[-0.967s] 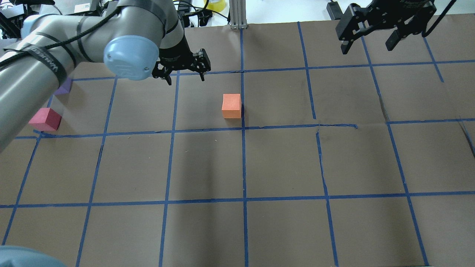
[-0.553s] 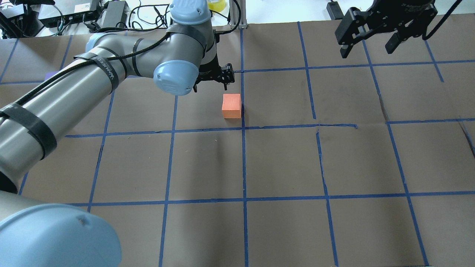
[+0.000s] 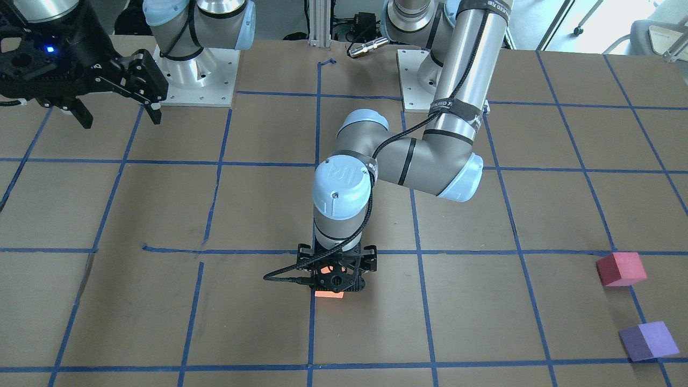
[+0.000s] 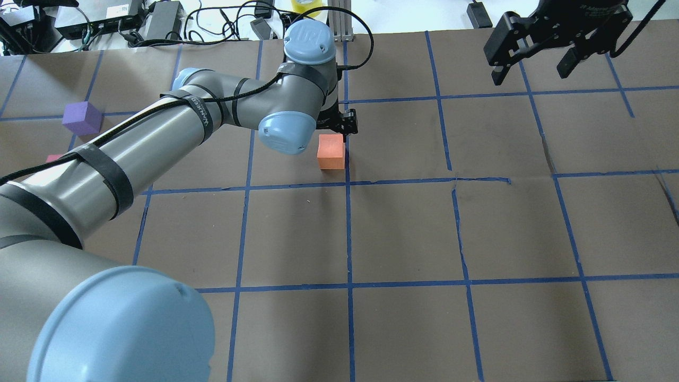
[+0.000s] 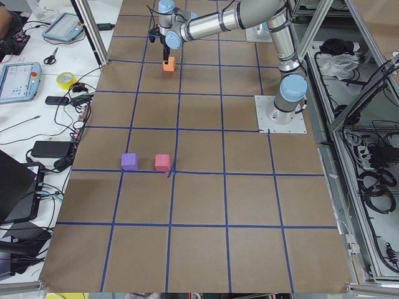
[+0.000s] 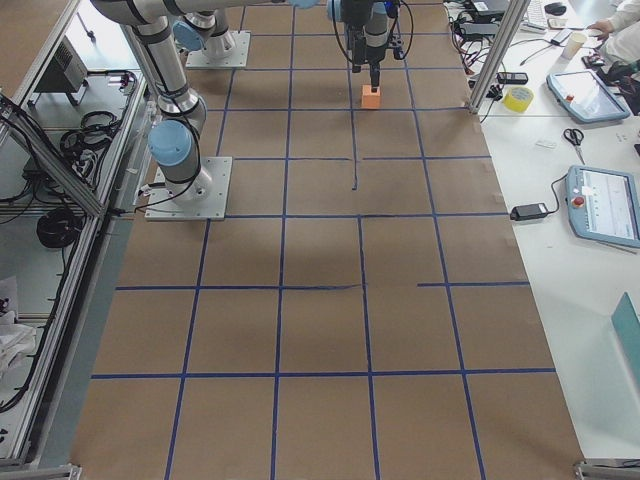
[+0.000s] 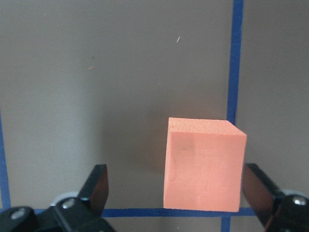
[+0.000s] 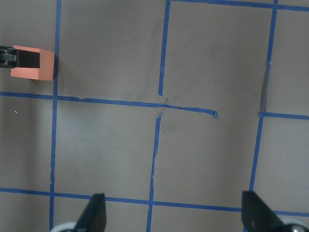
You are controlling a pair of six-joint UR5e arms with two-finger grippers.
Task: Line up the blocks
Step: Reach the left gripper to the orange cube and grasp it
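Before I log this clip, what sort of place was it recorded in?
Most likely a robotics lab work cell: a left arm and right arm bolted to a paper-covered table marked with a blue tape grid, and control tablets on the side bench.

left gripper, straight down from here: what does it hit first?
Likely the orange block. The left gripper is open over it, but the block sits off-centre, close beside one finger, which may clip its top edge. Depth is unclear.
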